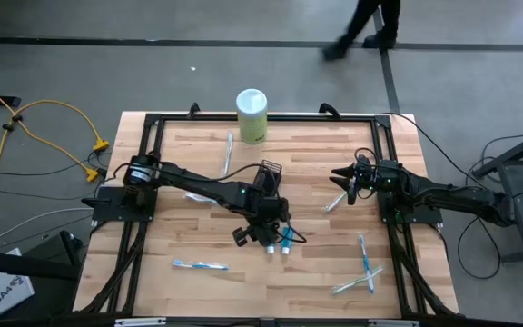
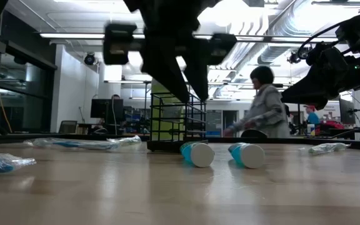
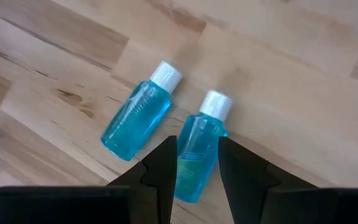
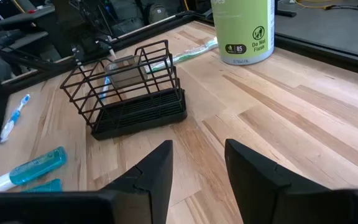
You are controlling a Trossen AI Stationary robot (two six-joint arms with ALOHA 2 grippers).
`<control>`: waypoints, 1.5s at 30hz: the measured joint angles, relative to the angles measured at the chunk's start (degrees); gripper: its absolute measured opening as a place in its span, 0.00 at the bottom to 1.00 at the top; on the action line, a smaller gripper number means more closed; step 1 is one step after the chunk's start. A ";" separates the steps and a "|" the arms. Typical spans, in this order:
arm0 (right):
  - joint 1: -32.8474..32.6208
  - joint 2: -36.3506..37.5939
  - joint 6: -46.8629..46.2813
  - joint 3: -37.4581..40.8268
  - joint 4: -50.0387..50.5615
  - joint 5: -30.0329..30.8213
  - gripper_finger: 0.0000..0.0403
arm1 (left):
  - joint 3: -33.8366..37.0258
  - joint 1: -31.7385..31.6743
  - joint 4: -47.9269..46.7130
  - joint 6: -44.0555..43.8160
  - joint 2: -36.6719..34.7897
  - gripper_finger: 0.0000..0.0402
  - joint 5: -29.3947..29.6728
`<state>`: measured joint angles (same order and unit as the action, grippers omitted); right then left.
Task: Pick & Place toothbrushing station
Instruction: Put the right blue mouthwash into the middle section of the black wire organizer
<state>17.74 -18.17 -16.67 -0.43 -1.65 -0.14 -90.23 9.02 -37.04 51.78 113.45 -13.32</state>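
**Teal tubes under your left gripper, holder waiting empty**

Wood tabletop [image 1: 180, 227], and starting at your left: one toothbrush [image 1: 200, 265] lies alone near the front edge, and a wrapped one [image 1: 228, 153] sits further back. Neither is anywhere near the holder, so to my eye both count as work to do.

Moving in, your left gripper [image 1: 263, 234] hangs over the middle of the table with its fingers spread and nothing between them. The low view shows it clear above the wood. It's lined up over one tube [image 3: 204, 134], with the other tube [image 3: 137, 115] just beside that one. Both lie flat, white caps pointing the same way. That hover looks like the set-up for a straight drop and pinch.

Just behind the gripper stands the black wire holder [image 1: 269, 174], upright with nothing in it that I can see. That's surely where the tube is headed. The green canister [image 1: 251, 113] stands at the back edge, out of play.

On the right, your right gripper [image 4: 197, 146] waits with its fingers parted and empty, facing the holder. A toothbrush [image 1: 337, 200] lies close beneath it, and two more, [image 1: 363, 250] and [image 1: 357, 283], cross near the front right.

The count is two tubes, one holder, one canister, and six toothbrushes that I can make out. The left arm may hide another.
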 joint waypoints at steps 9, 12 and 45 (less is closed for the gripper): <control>0.00 0.02 0.00 0.02 -0.11 0.02 0.34 | -0.10 -0.28 1.02 2.48 0.83 0.30 2.41; 0.00 0.02 0.00 0.02 -0.09 0.02 0.34 | -0.10 0.14 0.93 3.61 0.83 0.32 2.62; 0.00 0.02 0.00 0.00 0.07 -0.02 0.34 | -0.49 -1.12 -2.49 12.90 3.97 0.43 -0.78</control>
<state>17.74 -18.15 -16.67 -0.43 -1.58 -0.16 -90.72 7.90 -39.53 64.68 117.42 -14.10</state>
